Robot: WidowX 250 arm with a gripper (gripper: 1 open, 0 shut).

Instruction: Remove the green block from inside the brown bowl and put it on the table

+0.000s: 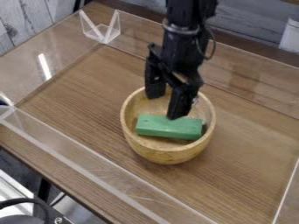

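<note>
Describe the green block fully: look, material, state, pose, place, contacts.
The green block is one small rectangular piece, matte, with a paler top and darker side, a small dark mark on top near the left end. It lies flat inside the tan bowl, toward the near side, long side running roughly left to right. The gripper is open just above its far edge; whether they touch, I can't tell.

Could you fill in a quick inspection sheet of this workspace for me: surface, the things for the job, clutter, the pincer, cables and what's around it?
Surface: brown wood-grain table, with low clear walls along its border.
Job's things: green block lying inside the round tan bowl, not yet out on the table.
Clutter: nothing seen on the bare wood around the bowl.
Pincer: open, over the bowl, its pincer tips apart near the block; no grip on it.
Cables: black cable or hose looping at the lower left, outside the wall.
Surroundings: grey wood-grain surface beyond the upper-left wall.
</note>
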